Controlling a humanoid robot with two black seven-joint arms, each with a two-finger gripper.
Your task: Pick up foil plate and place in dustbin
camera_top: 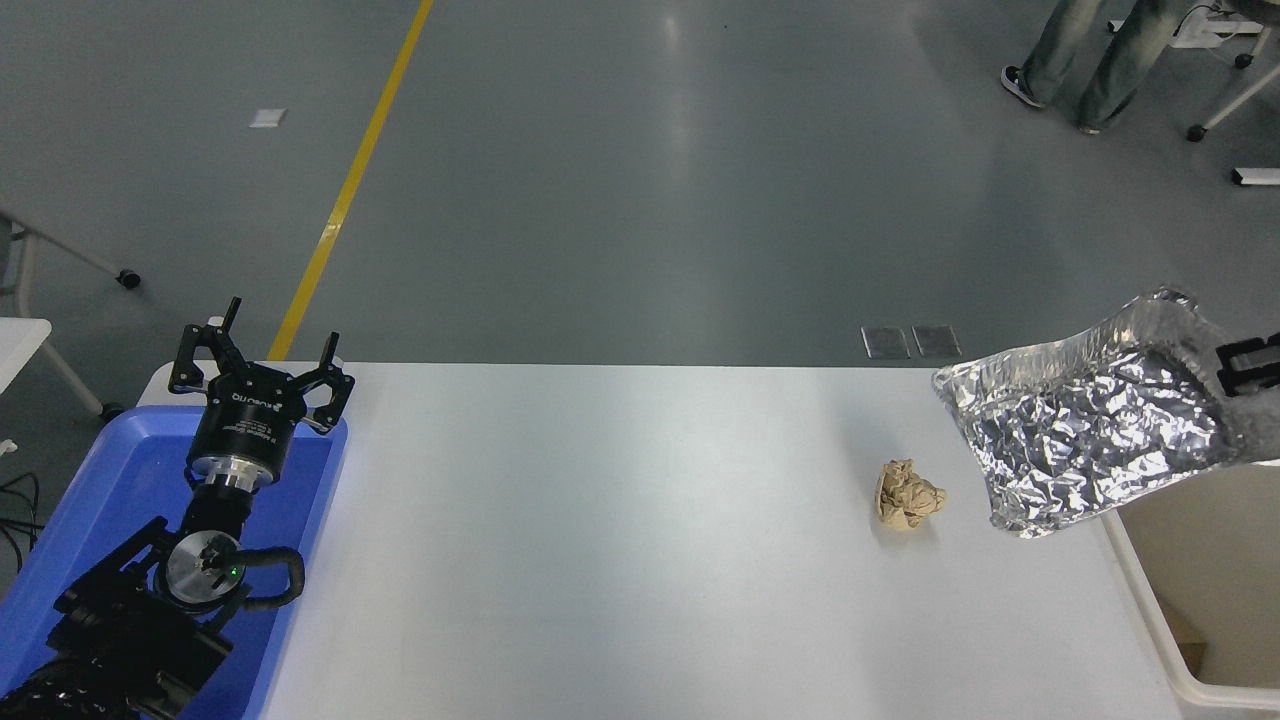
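The foil plate (1085, 420), shiny crinkled silver, hangs in the air over the table's right edge and the left part of the dustbin (1170, 640). My right gripper (1240, 368) comes in from the right edge and is shut on the plate's right rim; only one black finger shows. The cream-white dustbin stands off the table's right side, its upper part hidden behind the plate. My left gripper (262, 352) stays parked at the lower left over the blue tray, fingers spread open and holding nothing.
A small crumpled brown paper ball (908, 494) lies on the white table (620, 540), just left of the raised plate. The blue tray (120, 480) sits at the left edge. A person's legs (1090, 60) stand on the floor at the top right.
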